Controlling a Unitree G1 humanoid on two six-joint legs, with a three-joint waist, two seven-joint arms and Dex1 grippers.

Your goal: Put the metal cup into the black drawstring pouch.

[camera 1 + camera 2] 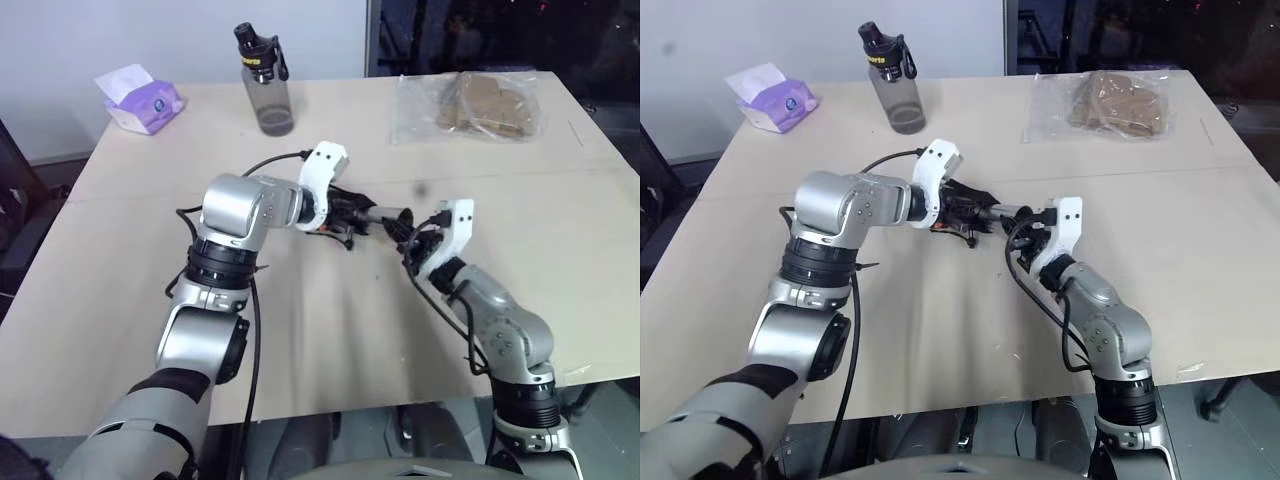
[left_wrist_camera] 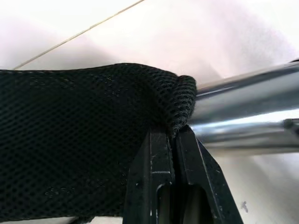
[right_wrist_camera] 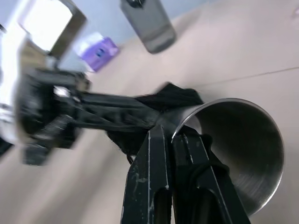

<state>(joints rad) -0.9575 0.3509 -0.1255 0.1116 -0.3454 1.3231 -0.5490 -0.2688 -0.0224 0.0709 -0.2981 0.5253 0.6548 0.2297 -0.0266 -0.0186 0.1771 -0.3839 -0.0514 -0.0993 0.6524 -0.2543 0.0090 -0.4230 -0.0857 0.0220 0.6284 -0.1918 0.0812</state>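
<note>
The black drawstring pouch hangs just above the middle of the table, and my left gripper is shut on the mesh edge of its mouth. The shiny metal cup lies on its side, open end towards my right wrist and base at the pouch mouth. My right gripper is shut on the cup's rim, one finger inside and one outside. From the head, the cup sits between the two grippers, right against the pouch. How far the cup reaches into the fabric is hidden.
A grey translucent bottle with a black cap stands at the far middle of the table. A purple and white tissue pack lies at the far left. A clear plastic bag with brown contents lies at the far right.
</note>
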